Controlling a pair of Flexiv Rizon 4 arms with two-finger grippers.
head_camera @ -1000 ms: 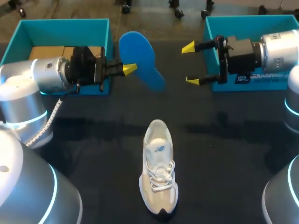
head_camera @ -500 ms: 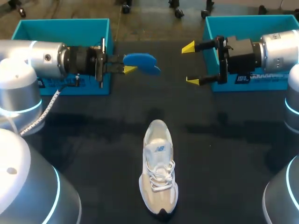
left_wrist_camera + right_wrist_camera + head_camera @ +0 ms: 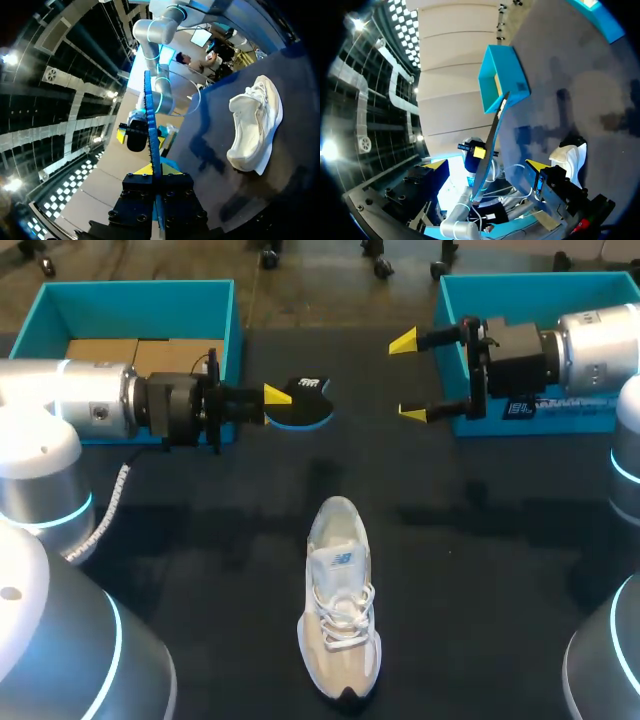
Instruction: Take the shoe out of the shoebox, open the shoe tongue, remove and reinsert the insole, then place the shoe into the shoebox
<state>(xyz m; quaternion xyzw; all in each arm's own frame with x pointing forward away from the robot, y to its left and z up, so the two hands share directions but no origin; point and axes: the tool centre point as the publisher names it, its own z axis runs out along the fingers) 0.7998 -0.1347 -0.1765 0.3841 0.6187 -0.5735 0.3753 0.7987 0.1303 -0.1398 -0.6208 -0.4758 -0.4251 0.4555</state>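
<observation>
A white sneaker [image 3: 340,610] stands upright on the dark table, toe toward me, also seen in the left wrist view [image 3: 254,125] and the right wrist view [image 3: 570,156]. My left gripper [image 3: 276,395] is shut on one end of the blue insole [image 3: 301,403], held in the air between the two teal shoeboxes [image 3: 222,310], dark face up. From the left wrist the insole [image 3: 151,130] shows edge-on between the yellow tips [image 3: 152,170]. My right gripper [image 3: 408,378] hangs open and empty facing it, beside the right teal shoebox [image 3: 450,295]. The insole [image 3: 492,145] stands ahead of its fingers.
The left shoebox [image 3: 502,77] has brown cardboard [image 3: 135,350] inside. My right arm's body covers part of the right box. Dark bare table surface [image 3: 200,540] lies between the boxes and around the sneaker.
My left wrist has rolled, turning the insole from its broad blue underside to its dark face. The gripper sank slightly. The right arm and the sneaker have not moved.
</observation>
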